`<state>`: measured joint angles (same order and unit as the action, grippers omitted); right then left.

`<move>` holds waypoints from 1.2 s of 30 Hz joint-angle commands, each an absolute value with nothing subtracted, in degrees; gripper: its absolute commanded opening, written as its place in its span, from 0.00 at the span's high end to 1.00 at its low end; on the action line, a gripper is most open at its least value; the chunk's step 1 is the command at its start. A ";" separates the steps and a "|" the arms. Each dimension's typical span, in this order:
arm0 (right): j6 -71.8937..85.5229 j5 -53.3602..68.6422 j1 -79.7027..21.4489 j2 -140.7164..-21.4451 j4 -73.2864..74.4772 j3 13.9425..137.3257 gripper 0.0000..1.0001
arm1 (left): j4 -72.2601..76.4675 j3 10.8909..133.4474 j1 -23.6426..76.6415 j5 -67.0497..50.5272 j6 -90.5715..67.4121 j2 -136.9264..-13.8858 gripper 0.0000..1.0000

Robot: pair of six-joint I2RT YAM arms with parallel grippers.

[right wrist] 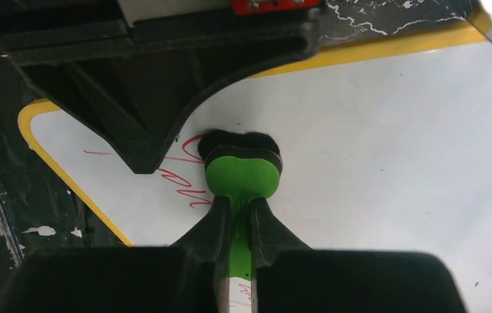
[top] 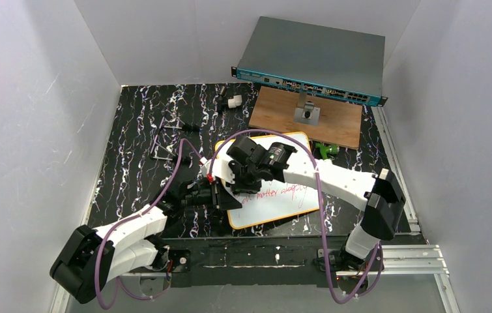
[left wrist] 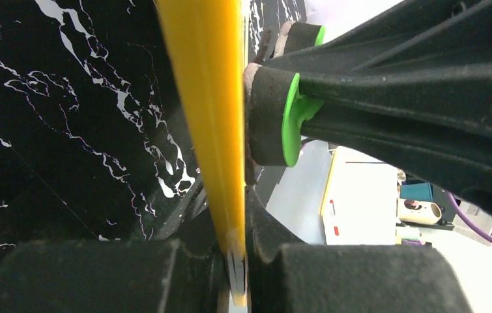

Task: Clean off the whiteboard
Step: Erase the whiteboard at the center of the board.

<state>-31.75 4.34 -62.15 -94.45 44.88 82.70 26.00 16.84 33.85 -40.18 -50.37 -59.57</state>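
The whiteboard (top: 282,202) is held up at a tilt above the black marbled table, with a yellow rim and red handwriting (top: 275,192) across its middle. My left gripper (top: 220,197) is shut on the board's left edge; in the left wrist view (left wrist: 233,215) the yellow rim (left wrist: 220,117) runs between its fingers. My right gripper (top: 229,175) is shut on a green eraser (right wrist: 243,173) whose black felt pad (right wrist: 233,138) rests on the board (right wrist: 373,143) over the red writing (right wrist: 184,189) near the left edge. The eraser also shows in the left wrist view (left wrist: 290,117), right beside the rim.
A brown wooden board (top: 334,124) with a small metal stand (top: 307,114) lies behind the whiteboard, under a teal network switch (top: 315,59). A green item (top: 324,150) sits by the whiteboard's far right corner. A white part (top: 234,102) and a wire frame (top: 161,147) lie at the far left.
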 commanded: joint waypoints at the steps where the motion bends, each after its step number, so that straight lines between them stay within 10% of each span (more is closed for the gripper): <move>1: -29.05 0.88 -59.06 -96.27 40.65 80.31 0.99 | 30.06 19.14 34.98 -43.86 -42.92 -56.82 1.00; 36: -34.49 3.42 -45.61 -85.94 39.13 70.19 0.99 | 27.75 20.52 35.07 -43.65 -43.25 -54.63 1.00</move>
<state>-31.97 -2.39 -45.52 -86.46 35.18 70.63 22.52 17.45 33.98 -40.75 -50.28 -56.77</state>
